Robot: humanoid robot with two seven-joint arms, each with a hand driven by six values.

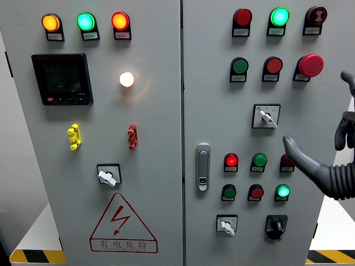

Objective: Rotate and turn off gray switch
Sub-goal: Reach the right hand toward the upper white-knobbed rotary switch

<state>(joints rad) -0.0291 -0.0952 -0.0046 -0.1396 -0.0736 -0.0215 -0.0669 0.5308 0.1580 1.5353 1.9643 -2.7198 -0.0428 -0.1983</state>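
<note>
Right hand (333,160) is nearest the camera, entering from the right edge at mid-height. Its dark fingers are spread and hold nothing; one finger (297,155) points left and up, its tip just off the panel face near a red lamp (286,162), which it partly covers. Other fingers show at the far right edge, curled loosely (contact with the panel cannot be judged there).

Cabinet (183,133): grey, two doors, with a door handle (203,167) just right of the centre seam.

Right door: two gray switches with white levers. The upper switch (267,117) sits above and left of the pointing finger, apart from it, lever angled down-right. The lower switch (227,224) is near the bottom, lever also down-right; beside it is a black knob (275,225). A red mushroom button (310,65) stands top right. Lit lamps: a green one at top (279,16), a red one (231,160) and a green one (283,192) lower down.

Left door: meter (61,79), a lit white lamp (126,79), the third switch (108,175), and a warning triangle (122,224) beneath it.

Which switch is the task's cannot be told.
</note>
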